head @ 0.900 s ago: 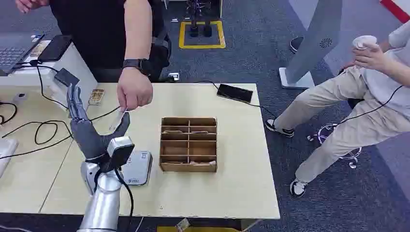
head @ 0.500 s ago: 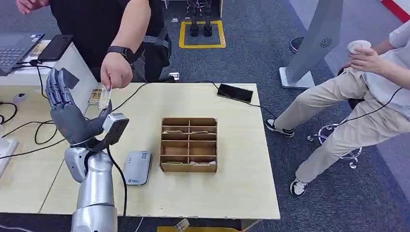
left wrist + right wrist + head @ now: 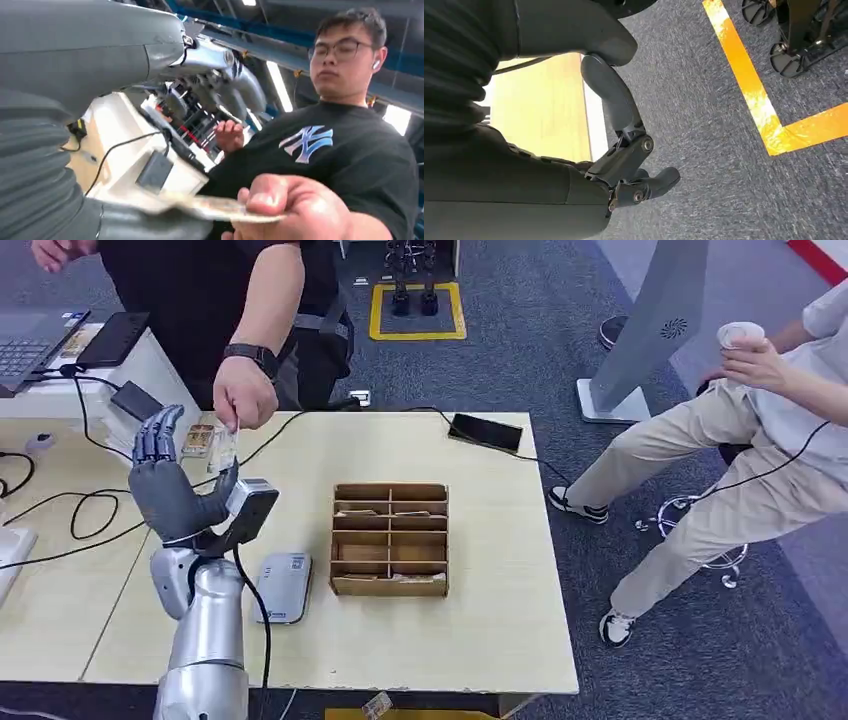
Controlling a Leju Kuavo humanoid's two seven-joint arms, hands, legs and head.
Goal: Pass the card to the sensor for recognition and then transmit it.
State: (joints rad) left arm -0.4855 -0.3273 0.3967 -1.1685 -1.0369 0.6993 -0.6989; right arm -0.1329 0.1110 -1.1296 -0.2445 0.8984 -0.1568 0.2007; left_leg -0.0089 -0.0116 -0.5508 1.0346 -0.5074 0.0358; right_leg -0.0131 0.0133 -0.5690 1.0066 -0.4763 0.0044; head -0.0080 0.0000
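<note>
The left robot hand (image 3: pixel 170 485) is raised above the worktop (image 3: pixel 500 540) on its upright silver arm, palm turned toward the person (image 3: pixel 215 300), fingers (image 3: pixel 155 440) spread and pointing up, thumb out to the side; it holds nothing. The person's hand (image 3: pixel 243 395) reaches down from above and pinches the card (image 3: pixel 222 450) by its upper end, so the card hangs just beside the robot hand's thumb; whether card and thumb touch cannot be told. In the left wrist view the card (image 3: pixel 225 209) is thin, pale and blurred, lying edge-on from the person's fingertips toward the grey thumb. The right robot hand (image 3: pixel 624 150) hangs over the carpet by the worktop's edge, its fingers curled in on nothing. The grey sensor (image 3: pixel 283 586) lies flat on the worktop, below the left robot hand and just left of the cardboard box (image 3: pixel 390 538) with its compartments
</note>
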